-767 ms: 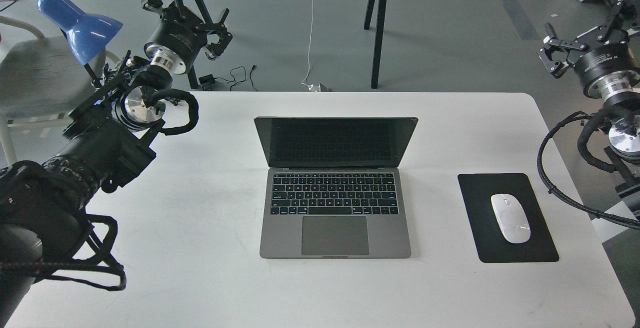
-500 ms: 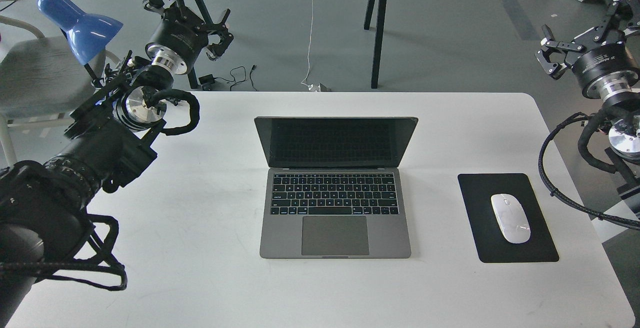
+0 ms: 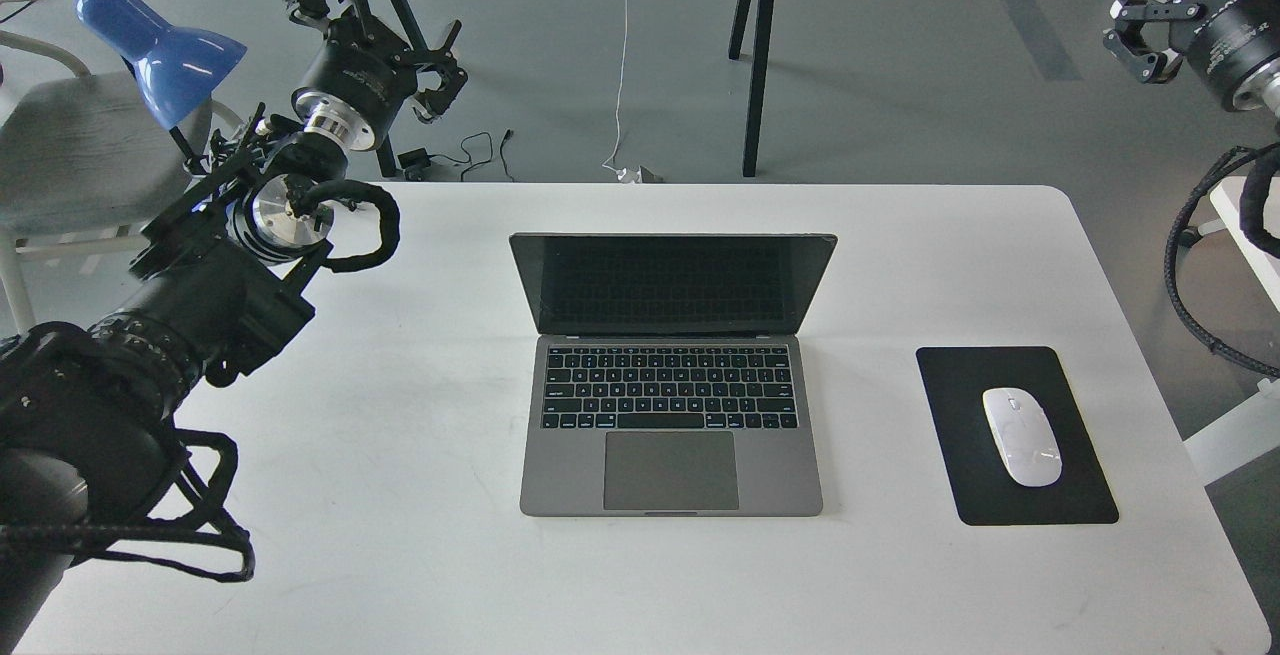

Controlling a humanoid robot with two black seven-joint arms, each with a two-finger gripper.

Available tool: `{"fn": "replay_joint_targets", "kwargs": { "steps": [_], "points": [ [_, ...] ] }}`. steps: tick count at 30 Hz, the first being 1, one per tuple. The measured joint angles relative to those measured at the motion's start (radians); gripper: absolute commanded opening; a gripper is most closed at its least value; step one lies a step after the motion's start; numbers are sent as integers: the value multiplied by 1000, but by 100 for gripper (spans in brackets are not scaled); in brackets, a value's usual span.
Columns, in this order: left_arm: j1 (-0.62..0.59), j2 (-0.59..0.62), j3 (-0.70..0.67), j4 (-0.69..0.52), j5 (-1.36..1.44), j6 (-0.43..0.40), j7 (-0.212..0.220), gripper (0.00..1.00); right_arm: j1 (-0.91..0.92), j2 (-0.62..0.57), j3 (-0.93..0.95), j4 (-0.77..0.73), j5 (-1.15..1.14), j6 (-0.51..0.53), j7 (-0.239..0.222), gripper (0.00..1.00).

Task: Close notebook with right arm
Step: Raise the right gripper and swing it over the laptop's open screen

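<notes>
- The notebook (image 3: 672, 375) is seen lying open at the middle of the white table (image 3: 400, 555), lid upright and leaning slightly back, screen dark.
- The right gripper (image 3: 1150, 20) is held high at the top right corner, well apart from the notebook and beyond the table's far edge; it is partly cut off by the frame, so it cannot be told whether its fingers are spread or closed.
- The left gripper (image 3: 425, 75) hangs off the table's far left; it looks empty, with its fingers apparently spread.
- Nothing has been touched on the lid; the closing is judged not yet begun.
- A long reach is called for, and the mouse (image 3: 1021, 435) on its black pad (image 3: 965, 480) could be swept by a low arm or its cable loop.
- If the lid is pushed too low or too hard, the notebook could be slid toward the near edge or slammed shut.
</notes>
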Motion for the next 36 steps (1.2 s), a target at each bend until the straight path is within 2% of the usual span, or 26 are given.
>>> {"fn": "replay_joint_targets", "kwargs": {
  "steps": [5,11,19,25,36],
  "points": [
    [1,0,0,-4,0,0,0,100,78,16,-109,3,-185,-6,-1,100],
    [1,0,0,-4,0,0,2,100,157,102,-236,53,-290,-27,-3,100],
    [1,0,0,-4,0,0,2,100,161,230,-257,71,-284,-37,-4,100],
    [1,0,0,-4,0,0,2,100,111,320,-254,66,-183,-37,-10,100],
    [3,1,0,-5,0,0,2,100,-2,388,-256,73,-169,-32,-27,100]
  ]
}}
